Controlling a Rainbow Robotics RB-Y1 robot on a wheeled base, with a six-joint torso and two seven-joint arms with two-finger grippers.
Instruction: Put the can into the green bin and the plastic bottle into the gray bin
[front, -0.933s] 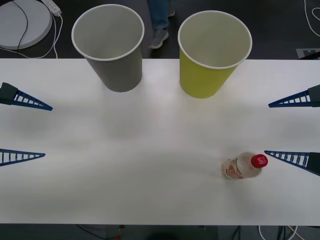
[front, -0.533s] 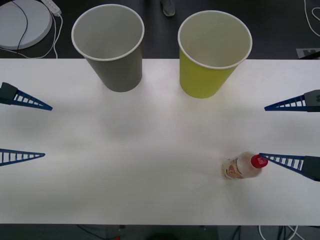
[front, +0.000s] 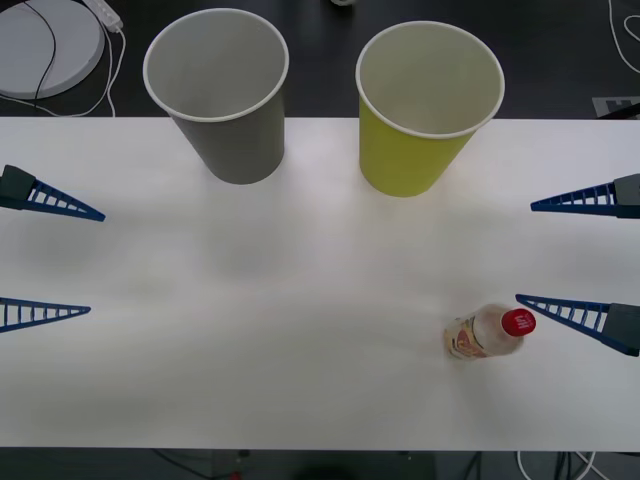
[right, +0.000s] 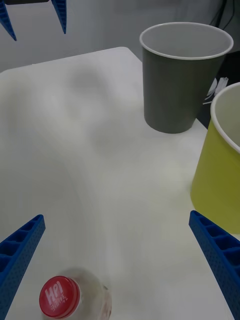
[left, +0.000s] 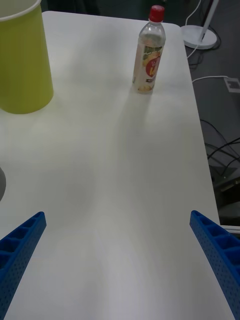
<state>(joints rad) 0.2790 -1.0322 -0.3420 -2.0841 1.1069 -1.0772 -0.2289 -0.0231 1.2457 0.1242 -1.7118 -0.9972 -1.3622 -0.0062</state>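
Table (front: 300, 300): white. Gray bin (front: 222, 95) and green bin (front: 422, 105) stood upright side by side at the far edge. Plastic bottle (front: 486, 333): upright, red-capped, near the right side; label lettering too blurred to read. Right gripper (front: 580, 255): spread wide, nothing held, just beside the bottle. Left gripper (front: 45, 258): likewise spread, well apart at the left edge.

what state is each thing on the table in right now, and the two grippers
plastic bottle: upright on the table, red cap on, not held
gray bin: upright, nothing visible inside
green bin: upright, nothing visible inside
right gripper: open, beside the bottle, not touching it
left gripper: open, holding nothing, at the table's left side
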